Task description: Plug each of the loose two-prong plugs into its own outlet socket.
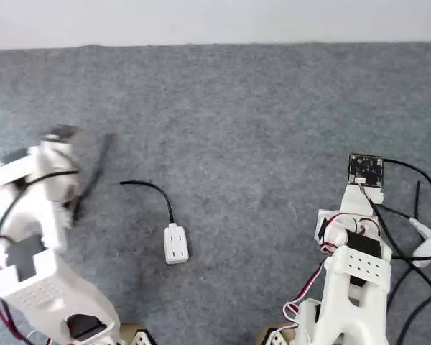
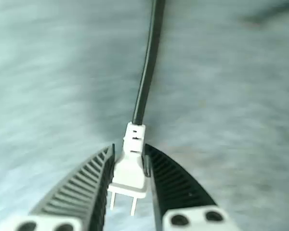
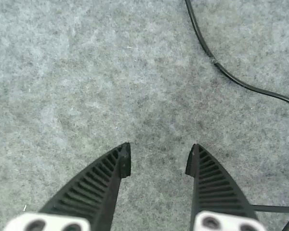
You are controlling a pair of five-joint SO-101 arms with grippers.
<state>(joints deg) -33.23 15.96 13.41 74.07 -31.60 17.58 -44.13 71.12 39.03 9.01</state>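
Observation:
My left gripper (image 2: 128, 149) is shut on a white two-prong plug (image 2: 130, 171), with the prongs pointing back toward the wrist. The plug's black cord (image 2: 145, 77) runs away over the carpet. In the high view the left arm (image 1: 50, 172) is at the left, and the dark cord (image 1: 95, 167) hangs beside it. A white outlet socket (image 1: 175, 244) lies flat on the carpet right of that arm, with a short black lead (image 1: 154, 190) curling off it. My right gripper (image 3: 160, 154) is open above bare carpet, with nothing between its fingers.
Grey carpet (image 1: 258, 115) covers the table up to a pale wall at the back. The right arm (image 1: 359, 266) stands at the front right. Black cables (image 1: 409, 208) and a white plug-like piece (image 1: 429, 245) lie beside it. A black cord (image 3: 221, 67) crosses the right wrist view.

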